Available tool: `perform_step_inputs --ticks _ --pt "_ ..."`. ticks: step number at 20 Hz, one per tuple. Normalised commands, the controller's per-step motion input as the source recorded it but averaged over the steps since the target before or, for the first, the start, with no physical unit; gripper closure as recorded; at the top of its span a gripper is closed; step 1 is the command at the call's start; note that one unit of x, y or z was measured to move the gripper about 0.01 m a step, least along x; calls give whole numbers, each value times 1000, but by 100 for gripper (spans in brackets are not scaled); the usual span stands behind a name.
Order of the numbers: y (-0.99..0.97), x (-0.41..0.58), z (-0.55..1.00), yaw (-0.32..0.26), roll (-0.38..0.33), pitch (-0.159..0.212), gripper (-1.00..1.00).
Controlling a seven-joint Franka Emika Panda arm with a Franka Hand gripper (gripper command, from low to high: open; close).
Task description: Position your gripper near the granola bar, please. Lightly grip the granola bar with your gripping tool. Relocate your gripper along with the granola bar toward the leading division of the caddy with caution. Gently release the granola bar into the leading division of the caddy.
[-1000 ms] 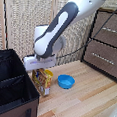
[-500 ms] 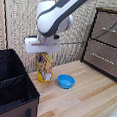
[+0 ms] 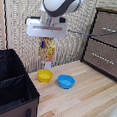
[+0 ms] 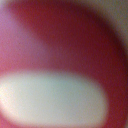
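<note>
The white-and-grey claw [image 3: 47,42] grips the flat yellow-orange granola bar box [image 3: 47,49], hanging above the wooden worktop [image 3: 86,104], beside the black fabric caddy [image 3: 12,91].

A home-like room, judging by the woven reed wall [image 3: 17,21], the wooden drawer cabinet [image 3: 107,43] and the light plank table [image 3: 86,104].

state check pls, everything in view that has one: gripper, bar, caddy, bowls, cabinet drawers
gripper: shut on the granola bar, raised above the table
granola bar: held, hanging upright in the air above the yellow bowl, not yet in the caddy
caddy: open-topped, visible compartments look empty
yellow bowl: upright, empty
blue bowl: upright, empty
cabinet drawers: closed
</note>
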Motion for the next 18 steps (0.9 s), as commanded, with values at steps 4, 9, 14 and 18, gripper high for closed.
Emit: perform_step_inputs --ticks 4,9,14,18 --pt "269 -21 519 -287 0 -38 100" --pt "275 -13 383 -296 0 -18 100" --pt "373 -57 159 -252 0 3 100" --pt "476 -94 21 -195 0 47 100"
